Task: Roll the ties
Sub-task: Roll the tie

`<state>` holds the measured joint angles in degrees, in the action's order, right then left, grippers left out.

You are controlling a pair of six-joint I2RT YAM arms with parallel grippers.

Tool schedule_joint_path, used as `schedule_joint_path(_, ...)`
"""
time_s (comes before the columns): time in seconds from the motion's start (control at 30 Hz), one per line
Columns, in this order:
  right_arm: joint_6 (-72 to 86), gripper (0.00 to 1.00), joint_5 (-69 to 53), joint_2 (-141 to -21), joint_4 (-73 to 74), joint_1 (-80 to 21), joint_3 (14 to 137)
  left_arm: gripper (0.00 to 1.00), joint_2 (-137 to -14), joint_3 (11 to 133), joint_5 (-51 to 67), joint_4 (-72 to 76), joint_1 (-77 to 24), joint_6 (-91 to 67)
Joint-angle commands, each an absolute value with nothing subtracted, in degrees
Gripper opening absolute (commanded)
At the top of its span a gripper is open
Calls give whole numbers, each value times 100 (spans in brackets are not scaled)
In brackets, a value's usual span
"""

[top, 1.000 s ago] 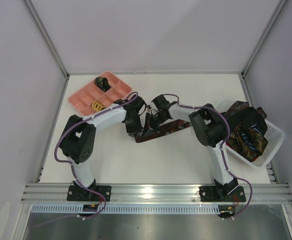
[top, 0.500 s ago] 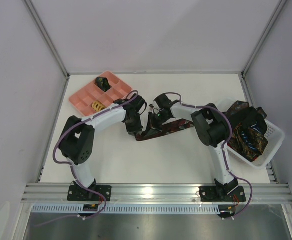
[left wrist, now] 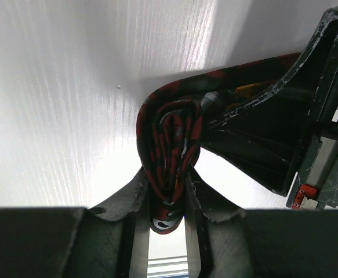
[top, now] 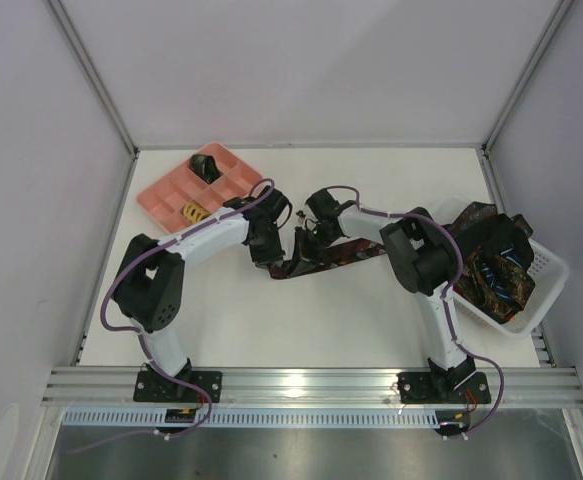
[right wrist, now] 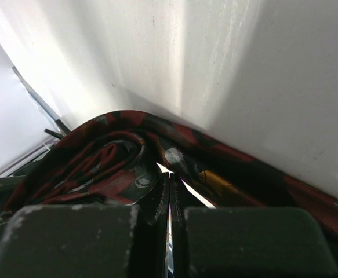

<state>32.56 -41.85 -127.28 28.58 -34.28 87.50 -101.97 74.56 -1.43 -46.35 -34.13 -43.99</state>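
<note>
Seen from above, my two arms reach from the near edge to the middle of the bench [top: 271, 330] and meet over one tie [top: 351, 253]. Little has changed since a second ago. The near tip of the tie's loose strip now lies a shade farther from the near edge, and both arms have barely shifted.

The left claw [left wrist: 167, 197] is clamped on the coiled end of the tie, with one finger on each flat side of the coil. The right claw [right wrist: 170, 194] has its fingers pressed together, tips against the coil. I cannot tell whether any cloth is nipped between them. The uncoiled strip lies flat and runs toward the right edge.

Both wrist views show the coil's spiral of red and dark cloth, with the right claw touching it. Only the right wrist view shows those fingers closed. In the top view, the wrists hide both.

At the right edge, a white basket [top: 541, 290] holds other ties [top: 491, 265] in a heap. Toward the far-left corner, a pink tray [top: 161, 195] holds a dark roll [top: 207, 165] and a yellow roll [top: 193, 212] in separate compartments.
</note>
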Motion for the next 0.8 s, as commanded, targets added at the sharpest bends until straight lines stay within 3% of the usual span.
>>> schedule_joint_path(0.0, 3068, 0, -3938, -12384, 3084, -3375, 8991, 1, -9923, 7453, -316, -4597, -3428, -4412)
schedule_joint_path(0.77, 3348, 0, -4139, -13016, 2883, -3700, 9703, 0, -10002, 7620, -343, -4755, -3428, -4394)
